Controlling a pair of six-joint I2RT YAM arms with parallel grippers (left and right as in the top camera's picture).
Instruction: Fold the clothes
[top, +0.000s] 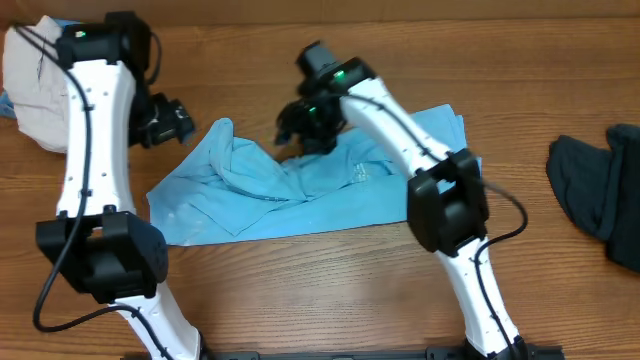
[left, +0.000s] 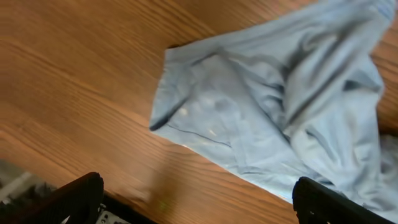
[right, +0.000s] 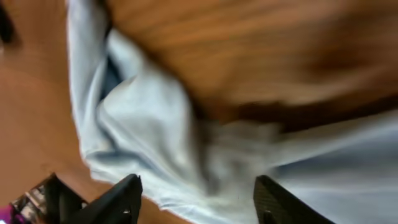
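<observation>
My right gripper (right: 198, 190) has its fingers apart with nothing between them, above the upper edge of the T-shirt (top: 270, 195), which lies crumpled mid-frame overhead. Beyond its left end my left gripper (left: 199, 202) stands wide apart, empty. A beige cloth (top: 35, 90) sits upper left.

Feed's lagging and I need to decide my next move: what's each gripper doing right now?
Left gripper: open, holding nothing.
Right gripper: open above the blue shirt, not clamped on it.
</observation>
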